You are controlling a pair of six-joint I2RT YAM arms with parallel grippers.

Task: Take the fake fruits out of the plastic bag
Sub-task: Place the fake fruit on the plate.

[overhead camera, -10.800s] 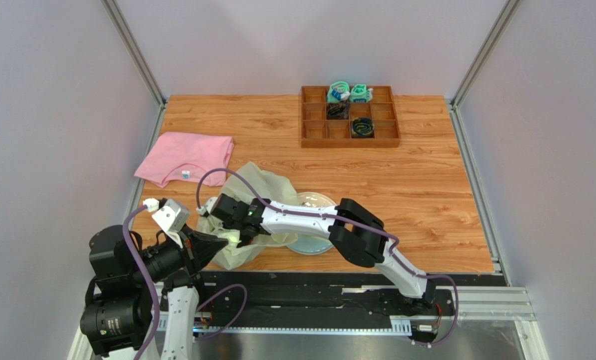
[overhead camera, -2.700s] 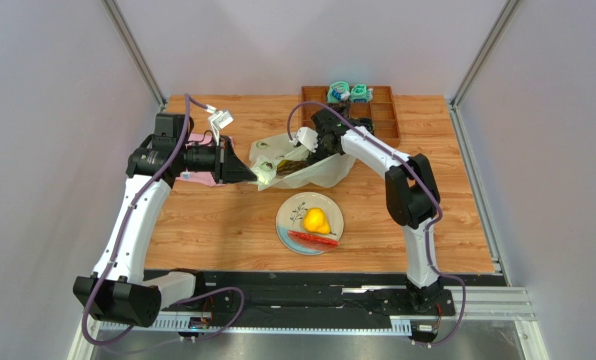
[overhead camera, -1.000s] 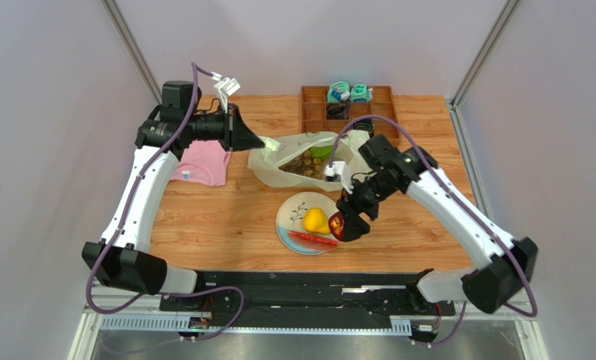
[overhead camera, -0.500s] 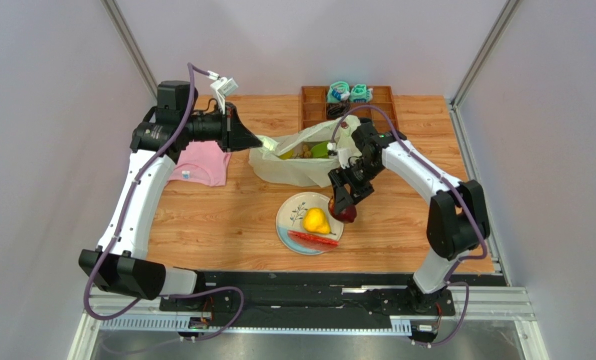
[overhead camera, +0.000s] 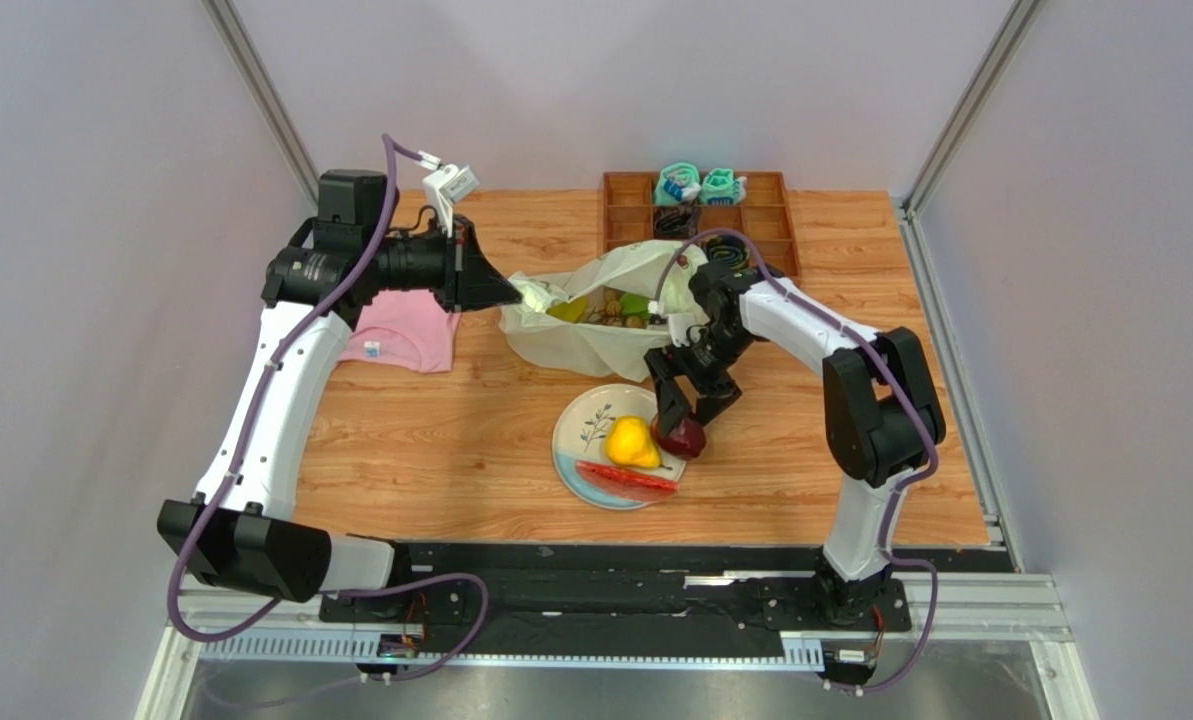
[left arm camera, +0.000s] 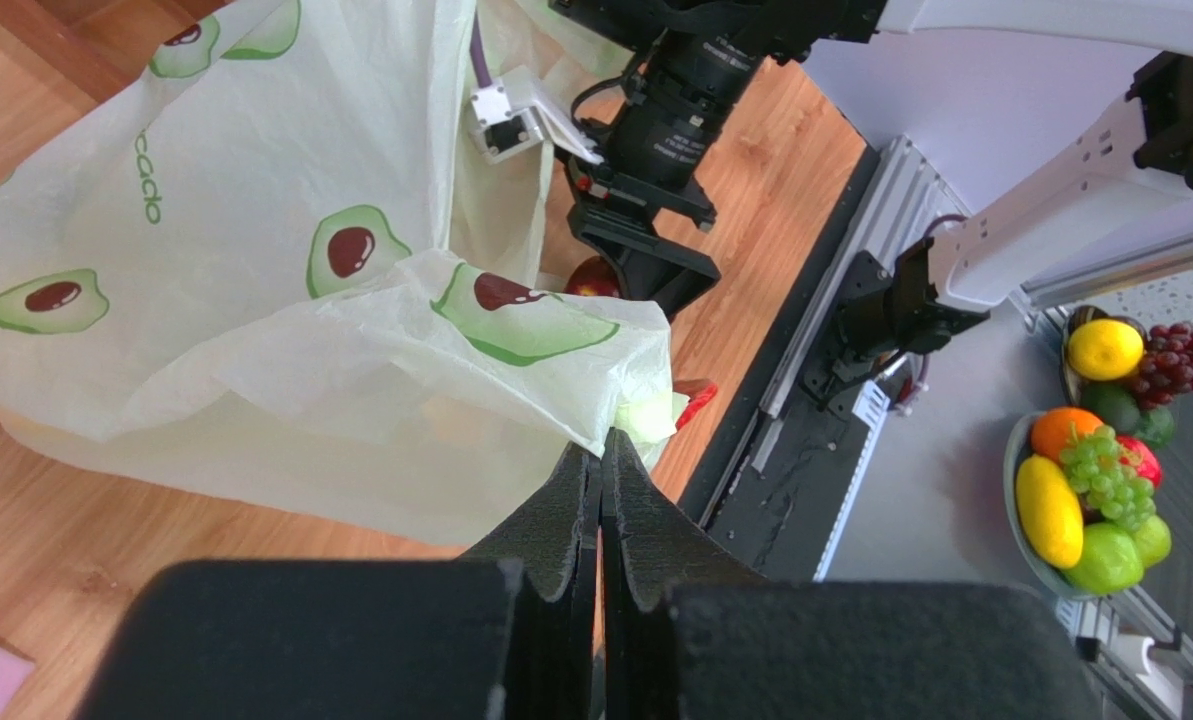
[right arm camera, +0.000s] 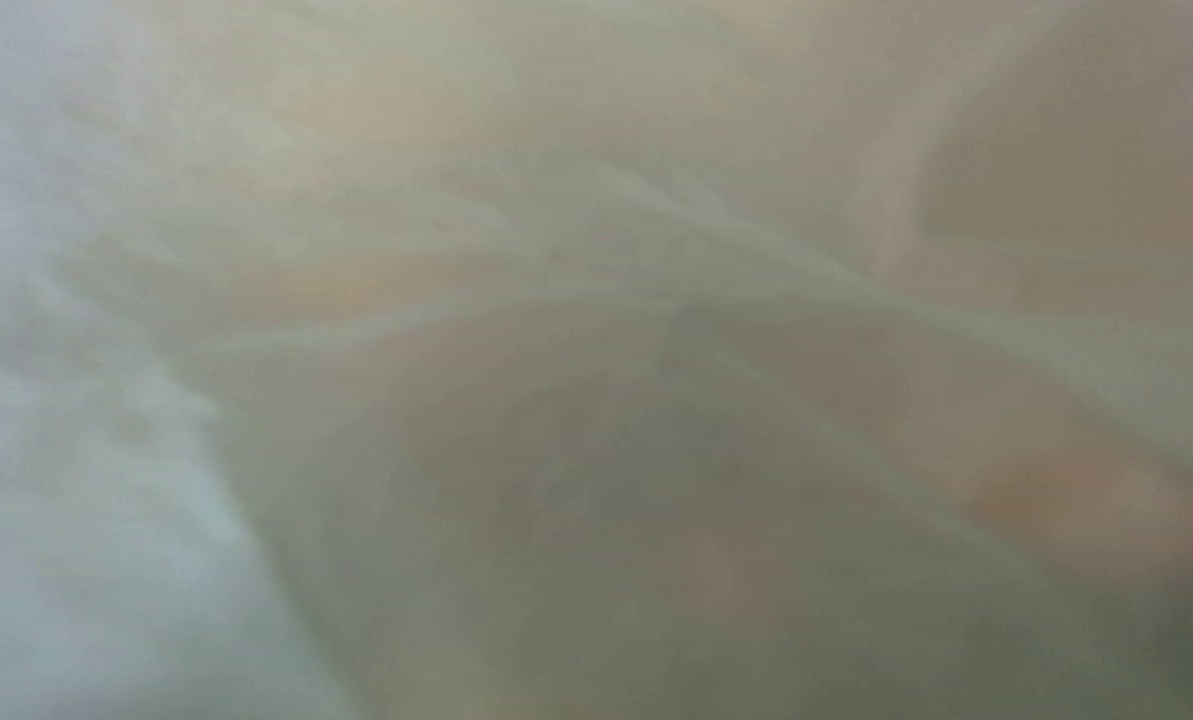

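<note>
Pale grey walls close in a wooden tabletop (overhead camera: 452, 435). Toward its far side lies the plastic bag (overhead camera: 595, 338), crumpled and printed with avocados, its mouth turned upward. The left pincer (overhead camera: 515, 297) is clenched on the bag's left rim, holding that edge lifted off the wood. Yellow and green pieces (overhead camera: 605, 308) show inside the opening.

Just in front of the bag stands a plate (overhead camera: 584, 425). On it rest a yellow pear (overhead camera: 631, 443) and a red slice (overhead camera: 623, 479) along its near edge. A dark red round one (overhead camera: 686, 438) sits at the plate's right rim. The right pincer (overhead camera: 689, 405) hangs directly over it, fingers spread; whether the tips touch the fruit cannot be told. The right wrist view is filled with a blurred pale film.

A pink cloth (overhead camera: 404, 327) lies to the left under the left arm. A brown wooden tray (overhead camera: 775, 240) sits at the far edge.
</note>
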